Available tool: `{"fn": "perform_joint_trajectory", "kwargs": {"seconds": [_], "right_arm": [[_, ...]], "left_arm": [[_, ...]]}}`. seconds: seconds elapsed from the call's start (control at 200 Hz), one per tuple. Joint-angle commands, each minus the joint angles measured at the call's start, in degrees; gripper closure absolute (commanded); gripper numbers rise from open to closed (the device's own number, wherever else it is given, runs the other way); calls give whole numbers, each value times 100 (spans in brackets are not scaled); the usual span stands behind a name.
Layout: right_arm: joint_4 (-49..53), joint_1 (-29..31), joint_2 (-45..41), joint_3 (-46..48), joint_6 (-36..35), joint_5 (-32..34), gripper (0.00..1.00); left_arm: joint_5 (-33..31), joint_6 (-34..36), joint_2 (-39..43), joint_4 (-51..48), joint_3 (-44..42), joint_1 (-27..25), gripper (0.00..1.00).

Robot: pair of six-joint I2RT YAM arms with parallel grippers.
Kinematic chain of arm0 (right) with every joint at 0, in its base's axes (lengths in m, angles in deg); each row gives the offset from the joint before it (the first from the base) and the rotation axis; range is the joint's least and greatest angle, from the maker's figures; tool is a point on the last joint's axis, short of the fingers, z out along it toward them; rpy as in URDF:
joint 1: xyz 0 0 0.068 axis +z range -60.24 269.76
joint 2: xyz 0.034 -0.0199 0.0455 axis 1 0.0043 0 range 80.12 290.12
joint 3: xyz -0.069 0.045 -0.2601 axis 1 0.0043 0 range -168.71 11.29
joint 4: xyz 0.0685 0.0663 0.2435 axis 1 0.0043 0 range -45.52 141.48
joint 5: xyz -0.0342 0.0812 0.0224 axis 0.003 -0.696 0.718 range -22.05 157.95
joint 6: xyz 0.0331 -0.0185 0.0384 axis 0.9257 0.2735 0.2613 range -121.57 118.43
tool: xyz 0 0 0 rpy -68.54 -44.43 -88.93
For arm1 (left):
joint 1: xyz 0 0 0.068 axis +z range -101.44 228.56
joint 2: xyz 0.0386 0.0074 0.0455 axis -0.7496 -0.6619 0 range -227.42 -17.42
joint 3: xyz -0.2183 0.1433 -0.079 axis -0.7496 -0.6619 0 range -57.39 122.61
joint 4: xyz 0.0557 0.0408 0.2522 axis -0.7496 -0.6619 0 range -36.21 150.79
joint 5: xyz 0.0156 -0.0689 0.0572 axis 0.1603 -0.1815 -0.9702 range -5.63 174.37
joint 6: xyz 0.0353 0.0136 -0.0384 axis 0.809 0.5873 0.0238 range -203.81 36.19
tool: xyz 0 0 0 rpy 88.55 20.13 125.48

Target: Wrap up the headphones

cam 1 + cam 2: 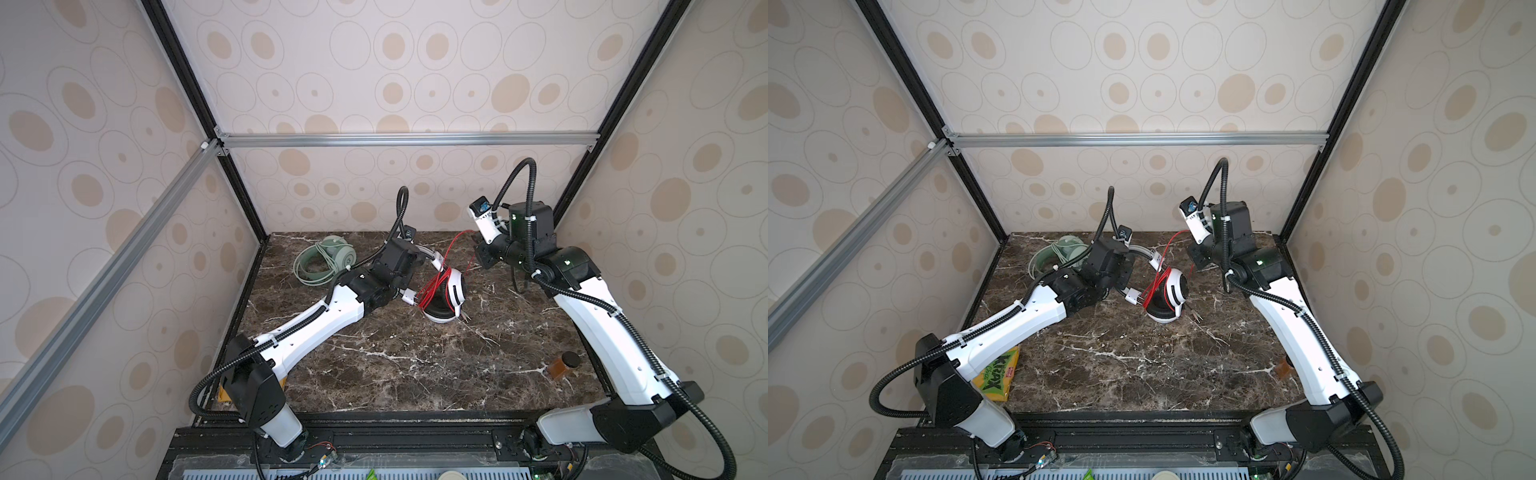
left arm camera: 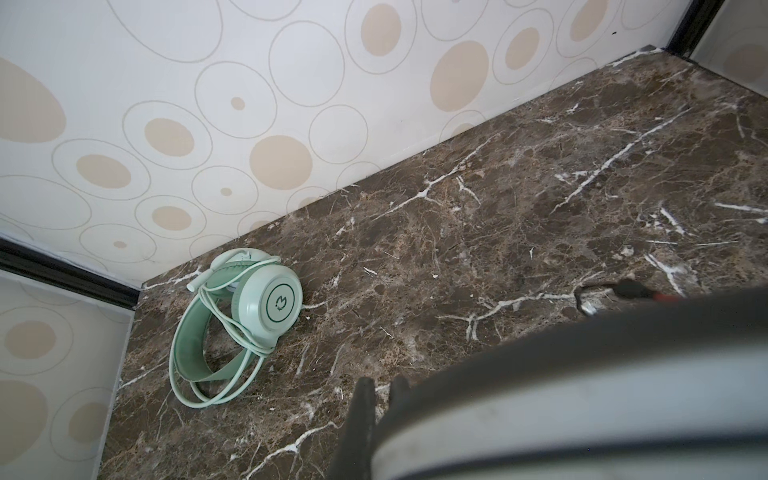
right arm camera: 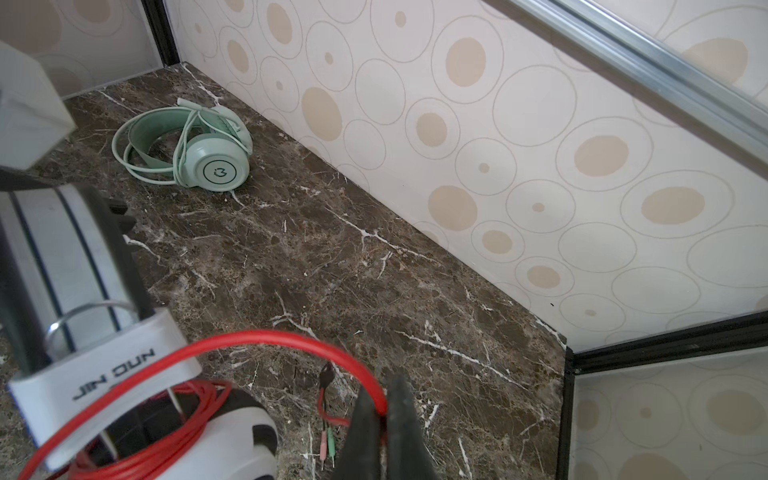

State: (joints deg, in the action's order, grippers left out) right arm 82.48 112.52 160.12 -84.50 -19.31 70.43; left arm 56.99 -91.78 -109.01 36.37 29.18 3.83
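Note:
The white-and-black headphones [image 1: 453, 291] [image 1: 1174, 291] are held up over mid-table, with their red cord [image 1: 432, 286] [image 3: 291, 336] looped in several turns around the ear cup. My left gripper [image 1: 422, 255] [image 2: 380, 390] is shut on their grey headband [image 2: 582, 395]. Just to their right, my right gripper [image 1: 478, 259] [image 3: 382, 395] is shut on a raised arc of the red cord. The cord's pink and green plugs [image 3: 328, 446] rest on the table. The mint green headphones [image 1: 328, 257] [image 2: 266, 307] [image 3: 216, 166] lie in the back left corner, their pale cord wound around them.
An amber jar with a black lid [image 1: 563, 363] stands at the table's right edge near the front. A yellow-green snack packet [image 1: 998, 374] lies at the front left under the left arm. Patterned walls and black frame posts [image 1: 245, 199] close in the marble table [image 1: 415, 374].

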Motion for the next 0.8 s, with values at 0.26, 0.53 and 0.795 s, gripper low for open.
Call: {"fn": "perform_joint_trajectory", "kwargs": {"seconds": [0.26, 0.53, 0.795], "right_arm": [[-338, -639, 106, 53, 620, -966, 100], [-674, -1000, 482, 296, 1043, -1757, 100], [-2030, -1072, 799, 1328, 1908, -3709, 97]], "left_arm": [[445, 40, 434, 552, 23, -22, 100], [1470, 61, 1205, 1149, -489, -24, 100], [2189, -424, 1744, 1495, -711, 328, 100]]}}
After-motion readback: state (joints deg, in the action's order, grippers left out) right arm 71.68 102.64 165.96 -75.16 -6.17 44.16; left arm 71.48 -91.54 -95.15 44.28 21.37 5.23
